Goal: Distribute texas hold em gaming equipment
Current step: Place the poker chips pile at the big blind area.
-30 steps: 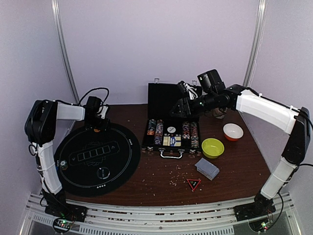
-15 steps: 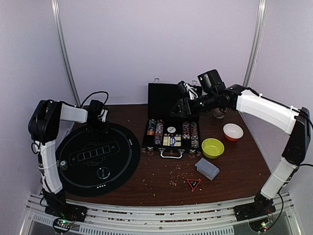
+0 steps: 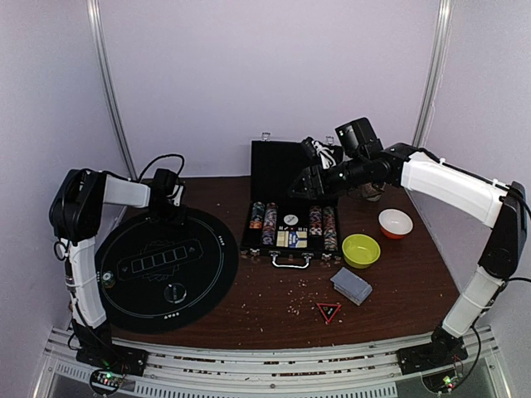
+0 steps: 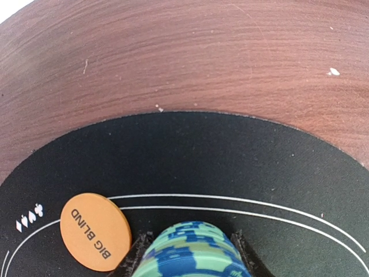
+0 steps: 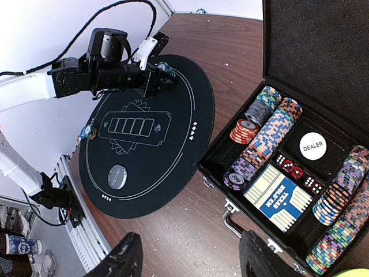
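Several teal-and-blue poker chips [image 4: 193,239] are clamped in the left gripper [image 4: 190,257] at the far edge of the round black mat [image 4: 230,161], just beside the orange BIG BLIND disc [image 4: 95,231], likely that seat's stake, while the right gripper [image 5: 193,259] hangs wide, empty, above the open black case [image 5: 323,57].

L arm [image 3: 80,249]: base well left of the case [image 3: 270,170], at the near edge. It rises straight up, shoulder joint high, w/ the forearm reaching toward the case. L gripper [image 3: 170,209] sits low, well left of the case, angled down. Its jaws are closed on a teal-blue chip stack [image 4: 191,242], fingers [image 4: 137,259] on both sides.

R arm [image 3: 452,186]: base right of the case, elbow high at far right, long white forearm running left toward the case. R gripper [image 3: 309,184] hovers above the case's rear, in front of the lid, tilted down. Jaws apart, nothing btwn them.
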{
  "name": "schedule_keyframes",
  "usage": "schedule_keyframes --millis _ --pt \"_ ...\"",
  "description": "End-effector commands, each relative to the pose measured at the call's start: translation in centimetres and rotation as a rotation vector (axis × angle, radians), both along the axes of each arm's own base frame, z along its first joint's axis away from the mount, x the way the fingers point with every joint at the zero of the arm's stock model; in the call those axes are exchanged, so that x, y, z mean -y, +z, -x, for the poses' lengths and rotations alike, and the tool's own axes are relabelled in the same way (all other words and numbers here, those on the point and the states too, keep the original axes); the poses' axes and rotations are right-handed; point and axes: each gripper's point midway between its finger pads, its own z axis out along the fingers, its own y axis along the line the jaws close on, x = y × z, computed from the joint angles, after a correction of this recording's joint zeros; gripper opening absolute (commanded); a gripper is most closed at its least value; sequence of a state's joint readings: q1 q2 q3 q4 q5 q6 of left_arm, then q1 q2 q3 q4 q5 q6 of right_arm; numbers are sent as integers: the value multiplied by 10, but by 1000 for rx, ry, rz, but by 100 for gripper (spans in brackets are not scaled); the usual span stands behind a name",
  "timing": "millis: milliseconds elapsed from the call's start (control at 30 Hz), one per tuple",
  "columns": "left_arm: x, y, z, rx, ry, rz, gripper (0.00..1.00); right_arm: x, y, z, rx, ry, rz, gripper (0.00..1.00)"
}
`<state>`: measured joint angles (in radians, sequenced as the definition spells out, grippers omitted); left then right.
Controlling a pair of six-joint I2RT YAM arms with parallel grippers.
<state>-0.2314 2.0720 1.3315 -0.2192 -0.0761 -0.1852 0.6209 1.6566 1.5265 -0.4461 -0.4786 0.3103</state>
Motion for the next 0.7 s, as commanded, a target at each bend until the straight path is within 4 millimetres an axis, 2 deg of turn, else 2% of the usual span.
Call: schedule_keyframes --millis 0,167,433,667 --pt "0 -13 1 -5 46 4 3 6 16 0 36 -10 -24 60" --pt "-3 -19 4 -13 69 0 11 7 18 2 38 -8 -22 60" --pt "-4 -16 5 7 73 0 29 5 24 2 49 -8 -41 60" --pt "-8 -14 5 17 95 -9 37 6 29 3 54 -7 -54 60"
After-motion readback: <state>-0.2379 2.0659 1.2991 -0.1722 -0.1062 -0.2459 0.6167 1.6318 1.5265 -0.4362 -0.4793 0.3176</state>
